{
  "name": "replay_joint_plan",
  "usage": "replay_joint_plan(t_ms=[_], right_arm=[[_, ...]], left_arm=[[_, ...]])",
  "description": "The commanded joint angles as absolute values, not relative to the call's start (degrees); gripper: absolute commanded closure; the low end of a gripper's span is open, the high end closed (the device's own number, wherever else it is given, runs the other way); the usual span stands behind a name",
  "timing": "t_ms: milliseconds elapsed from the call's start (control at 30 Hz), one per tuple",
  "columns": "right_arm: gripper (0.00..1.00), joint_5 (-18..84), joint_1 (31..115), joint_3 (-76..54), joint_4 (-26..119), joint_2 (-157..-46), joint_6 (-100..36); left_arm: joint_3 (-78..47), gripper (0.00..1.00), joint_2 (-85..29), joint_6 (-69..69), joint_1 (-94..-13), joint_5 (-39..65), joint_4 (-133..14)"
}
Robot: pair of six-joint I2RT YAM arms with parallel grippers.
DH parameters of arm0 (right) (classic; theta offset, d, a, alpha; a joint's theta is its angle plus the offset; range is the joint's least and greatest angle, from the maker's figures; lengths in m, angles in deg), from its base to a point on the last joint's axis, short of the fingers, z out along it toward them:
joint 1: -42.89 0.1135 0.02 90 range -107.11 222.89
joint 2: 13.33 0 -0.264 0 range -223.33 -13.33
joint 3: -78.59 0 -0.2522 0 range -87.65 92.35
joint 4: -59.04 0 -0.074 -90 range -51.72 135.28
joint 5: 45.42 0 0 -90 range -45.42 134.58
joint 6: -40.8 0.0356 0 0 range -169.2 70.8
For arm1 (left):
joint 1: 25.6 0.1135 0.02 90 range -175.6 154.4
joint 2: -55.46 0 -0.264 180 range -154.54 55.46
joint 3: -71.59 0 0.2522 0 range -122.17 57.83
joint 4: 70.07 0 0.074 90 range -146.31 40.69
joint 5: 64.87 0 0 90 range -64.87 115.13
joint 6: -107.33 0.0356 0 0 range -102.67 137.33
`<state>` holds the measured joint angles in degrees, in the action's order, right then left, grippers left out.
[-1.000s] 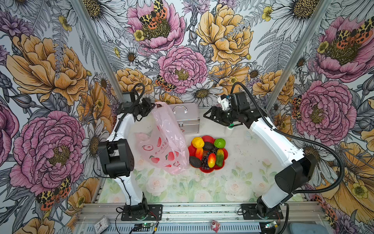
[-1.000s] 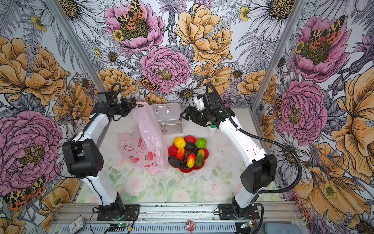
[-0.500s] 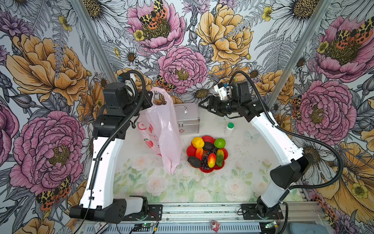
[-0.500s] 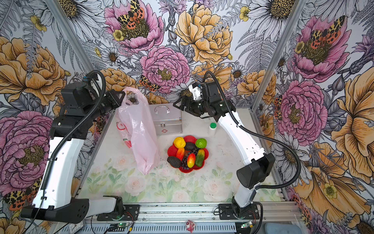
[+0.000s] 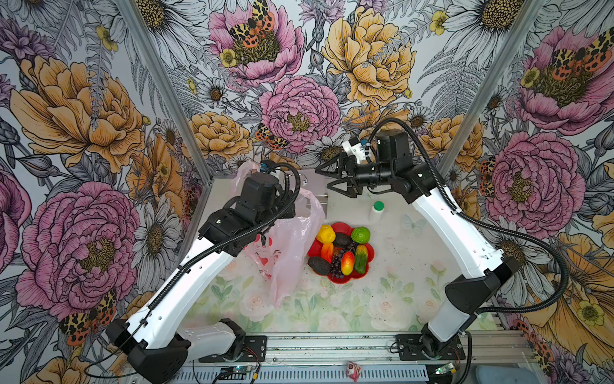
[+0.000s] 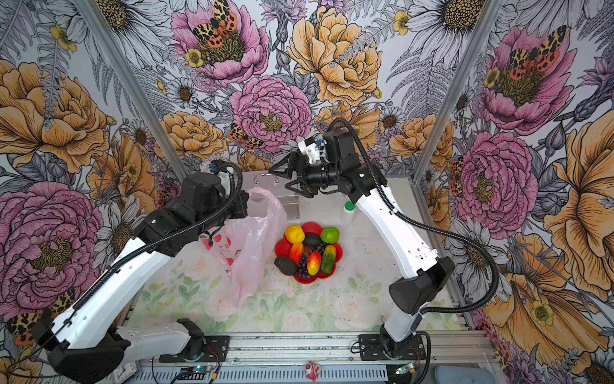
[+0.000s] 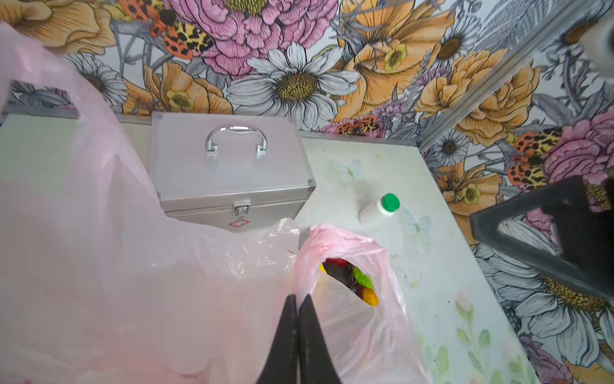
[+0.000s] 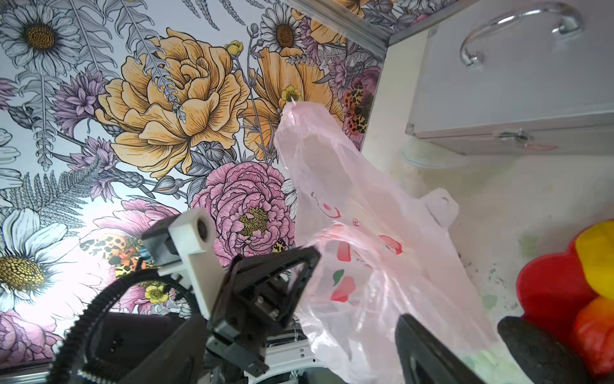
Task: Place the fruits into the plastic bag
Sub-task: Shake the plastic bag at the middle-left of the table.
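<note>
Fruits [image 5: 342, 254] are lying heaped on a red plate [image 5: 335, 282] at mid-tabletop [image 5: 398, 299]. Just beside the plate, the plastic bag [image 5: 292, 252] is hanging from the left arm. Both wrist views are showing the left hand [image 7: 298, 301] pinching together on a handle loop of the bag; both top views are hiding that grip behind the wrist. Farther back, the right hand [image 5: 321, 178] is hovering spread apart and empty, near the metal case [image 7: 229, 173].
</note>
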<state>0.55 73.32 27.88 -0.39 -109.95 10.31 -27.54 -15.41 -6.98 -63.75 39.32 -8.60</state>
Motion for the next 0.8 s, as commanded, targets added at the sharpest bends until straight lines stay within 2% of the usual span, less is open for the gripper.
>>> replay_joint_plan(t_ms=[0, 300, 433, 767], right_arm=[[0.09, -1.6, 74.6, 26.7, 0.0, -106.8, 17.9], [0.09, -1.3, 77.0, 19.5, 0.5, -105.4, 26.1], [0.09, 1.3, 77.2, 15.1, 5.8, -105.0, 29.4], [0.09, 5.5, 77.2, 19.6, 10.7, -109.6, 33.1]], left_arm=[[-27.8, 1.00, -15.5, -8.2, -66.8, 44.5, -12.9], [-27.1, 1.00, -14.8, -8.6, -70.0, 45.7, -15.1], [-25.8, 1.00, -13.5, -8.9, -70.9, 44.6, -16.8], [-22.5, 1.00, -11.0, -8.6, -72.7, 41.4, -20.0]])
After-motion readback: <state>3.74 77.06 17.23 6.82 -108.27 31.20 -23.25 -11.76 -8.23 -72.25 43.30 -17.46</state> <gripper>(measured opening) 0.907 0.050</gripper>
